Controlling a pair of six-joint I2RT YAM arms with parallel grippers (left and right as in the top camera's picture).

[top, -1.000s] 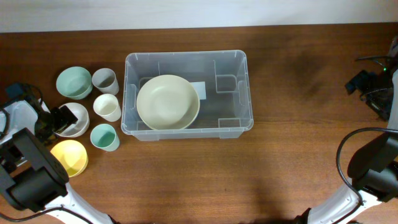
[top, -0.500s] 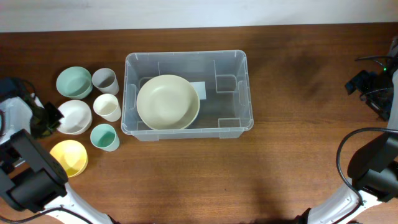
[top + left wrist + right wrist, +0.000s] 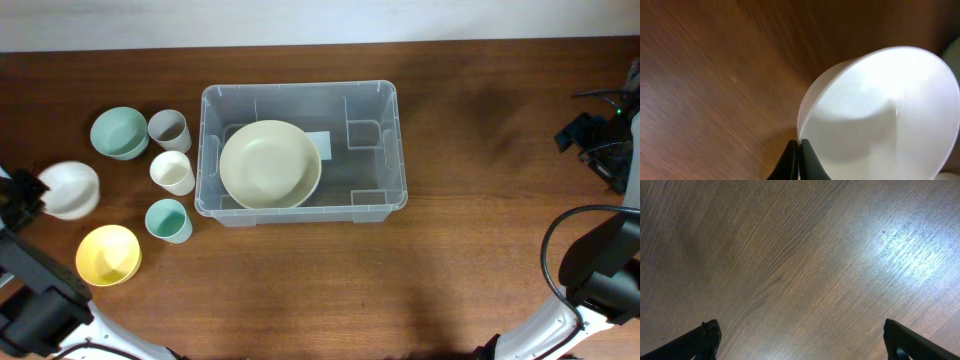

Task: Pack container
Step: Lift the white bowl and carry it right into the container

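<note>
"Looking at the left gripper (image 3: 799,155), what is held?"

"The white bowl (image 3: 880,115) is pinched by its rim. The gripper is shut tight on it."

"Where is the container (image 3: 365,165) found?"

"It is set in the middle of the desk (image 3: 450,260), well off to the right of the held bowl. Its long side is laid left to right. A cream bowl (image 3: 269,164) is already sat inside, at the left end."

"What is stood in between?"

"Three cups (image 3: 172,172) are lined up just beside the container's left wall, so the bowl may need to be carried over them."

"And the right gripper (image 3: 800,345)?"

"It is spread wide over bare desk, with nothing held."
</note>
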